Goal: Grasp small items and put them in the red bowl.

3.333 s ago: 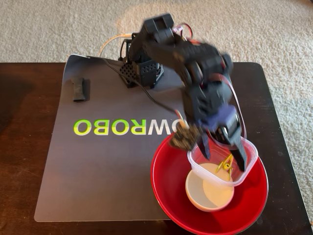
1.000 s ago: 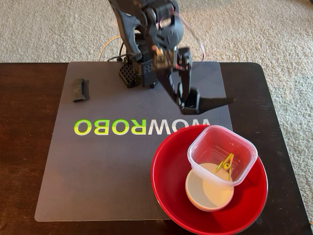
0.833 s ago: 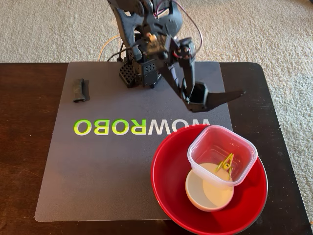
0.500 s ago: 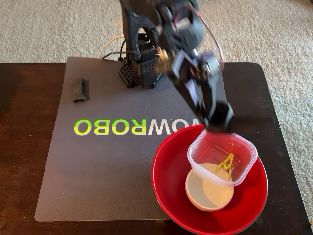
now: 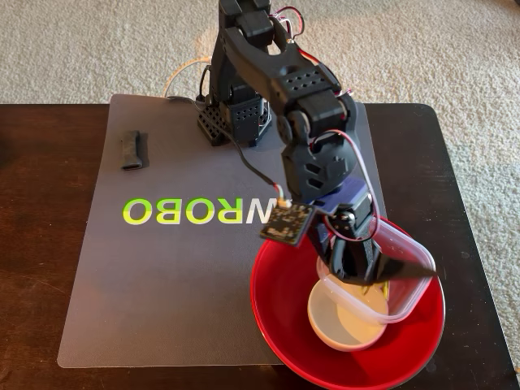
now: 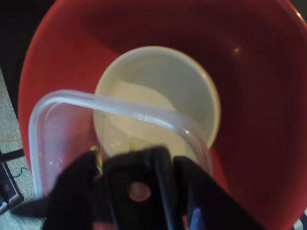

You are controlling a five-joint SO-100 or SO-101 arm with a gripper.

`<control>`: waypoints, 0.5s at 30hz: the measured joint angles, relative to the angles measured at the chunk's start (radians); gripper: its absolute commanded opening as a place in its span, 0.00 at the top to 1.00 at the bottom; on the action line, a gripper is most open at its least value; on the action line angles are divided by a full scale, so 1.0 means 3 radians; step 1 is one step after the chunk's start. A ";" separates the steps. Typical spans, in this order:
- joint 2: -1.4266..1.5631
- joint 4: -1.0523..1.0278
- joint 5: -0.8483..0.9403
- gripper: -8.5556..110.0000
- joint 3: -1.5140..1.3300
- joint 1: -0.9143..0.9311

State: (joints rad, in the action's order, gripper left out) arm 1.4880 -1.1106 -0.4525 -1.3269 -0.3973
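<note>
Over the clear tub (image 5: 404,302), my hand (image 5: 382,272) hangs closed on something black. Tub and white bowl (image 5: 341,323) sit inside the red bowl (image 5: 280,325) near the tabletop's (image 5: 32,244) front right corner.

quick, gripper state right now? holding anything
Gripper: over the clear square plastic tub in the large red bowl; closed, holding something black.

The fixed view was evenly lit by soft daylight, sharp throughout, with a pale sheen on the dark wooden table (image 5: 41,244) and faint shadows. The wrist view was dimmer and blurred mainly on the black two-finger gripper (image 6: 136,191) at its lower edge. A small glint showed on the large glossy red round bowl (image 6: 268,96).
</note>
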 measured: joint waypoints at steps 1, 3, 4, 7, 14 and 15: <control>0.0148 -0.0036 0.0031 0.61 -0.0020 0.0041; 0.0470 -0.0082 0.0041 0.60 -0.0107 0.0077; 0.0608 -0.0112 0.0046 0.60 -0.0133 0.0082; 0.0956 -0.0271 0.0077 0.60 -0.0164 0.0128; 0.1974 -0.0931 0.0102 0.60 -0.1012 0.0777; 0.2204 -0.0987 0.0041 0.60 -0.1278 0.0961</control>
State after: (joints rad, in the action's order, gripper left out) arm 2.1491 -1.4067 -0.4403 -1.7104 -0.1089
